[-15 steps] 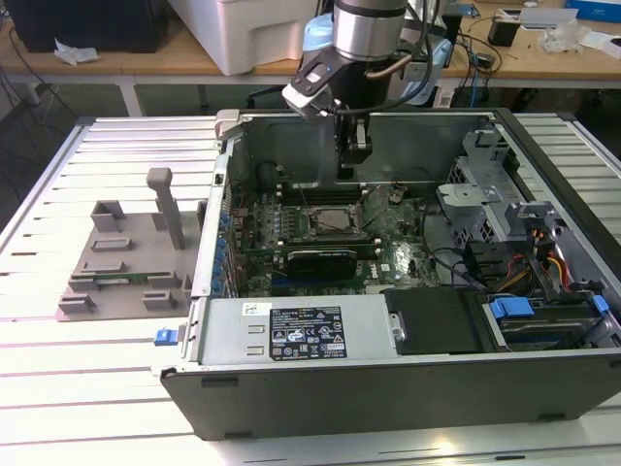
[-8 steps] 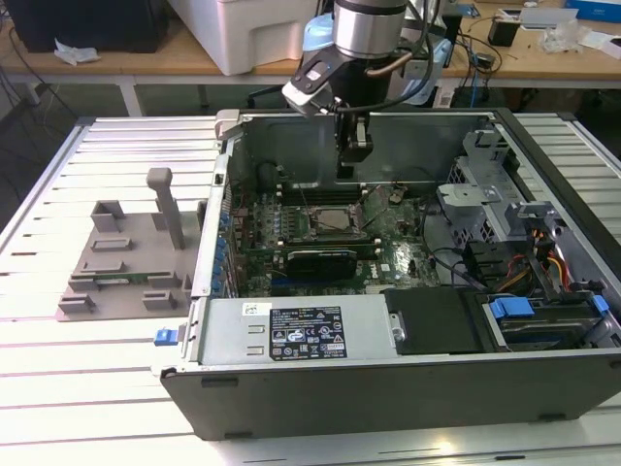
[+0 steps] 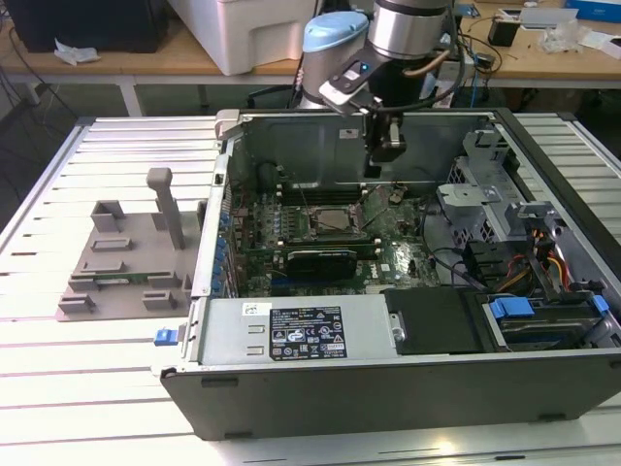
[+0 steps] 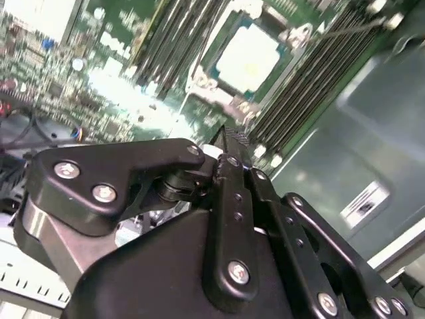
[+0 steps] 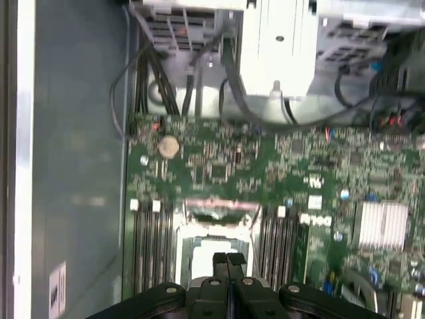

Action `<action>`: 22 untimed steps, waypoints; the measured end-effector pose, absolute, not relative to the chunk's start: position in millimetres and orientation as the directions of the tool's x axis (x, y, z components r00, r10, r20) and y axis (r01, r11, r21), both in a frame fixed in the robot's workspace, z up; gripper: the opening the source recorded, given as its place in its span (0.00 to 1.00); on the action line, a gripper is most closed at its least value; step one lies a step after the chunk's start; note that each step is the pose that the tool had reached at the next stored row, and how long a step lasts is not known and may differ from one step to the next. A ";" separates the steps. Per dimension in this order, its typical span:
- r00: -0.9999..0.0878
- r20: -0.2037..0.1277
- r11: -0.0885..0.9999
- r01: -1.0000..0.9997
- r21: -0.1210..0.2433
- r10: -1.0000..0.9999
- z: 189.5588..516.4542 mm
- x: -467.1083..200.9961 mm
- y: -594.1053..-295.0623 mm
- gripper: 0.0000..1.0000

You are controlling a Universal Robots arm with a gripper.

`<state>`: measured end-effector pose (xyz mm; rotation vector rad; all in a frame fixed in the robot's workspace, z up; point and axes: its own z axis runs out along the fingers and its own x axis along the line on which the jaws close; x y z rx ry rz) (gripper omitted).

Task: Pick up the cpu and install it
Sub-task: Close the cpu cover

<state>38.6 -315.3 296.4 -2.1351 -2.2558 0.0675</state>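
The cpu [image 3: 328, 219] is a small silvery-grey square lying flat in the socket on the green motherboard [image 3: 388, 254] inside the open computer case. In the second wrist view the cpu [image 4: 247, 58] shows pale and square, with the metal socket frame around it. My gripper [image 3: 375, 167] hangs above the board, a little to the exterior view's right of the socket and near the case's back wall. Its black fingers [image 4: 230, 143] are pressed together with nothing between them. In the first wrist view the gripper [image 5: 229, 260] sits over the socket [image 5: 211, 249].
Memory slots [image 5: 149, 246] flank the socket on both sides. A black card [image 3: 312, 258] lies in front of it, and a power supply [image 3: 301, 332] lies at the near wall. A drive cage [image 3: 485, 199] and cables fill the exterior view's right. A grey fixture [image 3: 126, 257] stands outside the case.
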 end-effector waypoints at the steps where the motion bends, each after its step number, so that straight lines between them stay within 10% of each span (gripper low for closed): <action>1: -0.055 -0.004 0.055 0.997 -0.057 0.998 296.2 43.8 -315.3 0.11; 22: -0.055 -0.004 0.055 0.996 -0.069 0.998 247.7 62.9 -300.8 0.11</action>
